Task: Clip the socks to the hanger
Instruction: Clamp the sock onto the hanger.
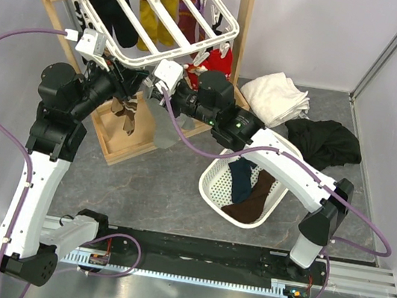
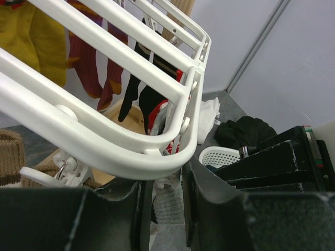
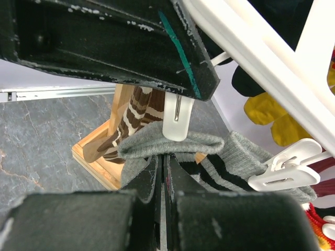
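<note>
Under the hanger (image 2: 104, 141), the right hand (image 3: 163, 180) is clamped on the grey sock (image 3: 172, 144) just below a clip peg (image 3: 177, 123).

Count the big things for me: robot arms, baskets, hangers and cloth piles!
Robot arms: 2
Basket: 1
Hanger: 1
Cloth piles: 2, one white, one black
Total: 6

Right end effector (image 3: 162, 172) clamped shut, raised forward.

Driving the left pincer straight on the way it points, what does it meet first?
Probably the hanger, at its rounded corner rail just beyond the left pincer. Depth is unclear, so it might slip under.
</note>
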`<state>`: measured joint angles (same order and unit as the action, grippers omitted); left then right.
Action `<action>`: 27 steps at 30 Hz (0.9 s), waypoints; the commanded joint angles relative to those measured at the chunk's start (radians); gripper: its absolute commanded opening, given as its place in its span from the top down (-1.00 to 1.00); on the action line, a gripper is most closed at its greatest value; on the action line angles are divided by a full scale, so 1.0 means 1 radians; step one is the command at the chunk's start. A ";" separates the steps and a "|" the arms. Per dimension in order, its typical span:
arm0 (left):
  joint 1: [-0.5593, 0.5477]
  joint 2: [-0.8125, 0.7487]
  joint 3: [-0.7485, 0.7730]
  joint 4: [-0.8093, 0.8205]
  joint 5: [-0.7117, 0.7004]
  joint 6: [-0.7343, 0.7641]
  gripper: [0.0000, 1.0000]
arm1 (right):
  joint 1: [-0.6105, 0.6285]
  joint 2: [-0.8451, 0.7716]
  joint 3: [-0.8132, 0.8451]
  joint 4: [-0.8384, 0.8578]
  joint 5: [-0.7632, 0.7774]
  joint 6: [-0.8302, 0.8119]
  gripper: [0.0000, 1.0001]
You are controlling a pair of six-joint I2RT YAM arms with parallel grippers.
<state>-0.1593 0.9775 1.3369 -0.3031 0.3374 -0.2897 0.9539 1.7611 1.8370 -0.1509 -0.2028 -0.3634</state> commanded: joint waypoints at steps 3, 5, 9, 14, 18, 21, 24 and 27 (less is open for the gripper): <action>-0.006 0.009 0.031 -0.082 -0.043 0.081 0.97 | 0.014 0.000 0.061 0.007 0.031 -0.031 1.00; -0.006 0.009 0.036 -0.088 -0.052 0.087 0.97 | 0.016 -0.003 0.065 0.007 0.034 -0.034 1.00; -0.006 0.004 0.041 -0.099 -0.083 0.104 0.96 | 0.020 -0.011 0.071 0.005 0.046 -0.042 1.00; -0.006 0.003 0.044 -0.106 -0.093 0.112 0.96 | 0.029 -0.018 0.074 0.004 0.049 -0.045 1.00; -0.006 0.003 0.047 -0.111 -0.104 0.112 0.96 | 0.046 -0.028 0.068 0.010 0.081 -0.063 1.00; -0.006 0.001 0.051 -0.116 -0.112 0.112 0.96 | 0.060 -0.037 0.062 0.014 0.123 -0.089 1.00; -0.006 0.000 0.056 -0.126 -0.121 0.113 0.96 | 0.081 -0.040 0.059 0.020 0.178 -0.124 1.00; -0.006 0.003 0.062 -0.140 -0.139 0.119 0.97 | 0.104 -0.046 0.054 0.033 0.235 -0.161 1.00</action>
<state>-0.1596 0.9779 1.3682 -0.3729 0.2314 -0.2352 1.0271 1.7645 1.8618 -0.1738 -0.0605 -0.4622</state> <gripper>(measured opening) 0.315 0.010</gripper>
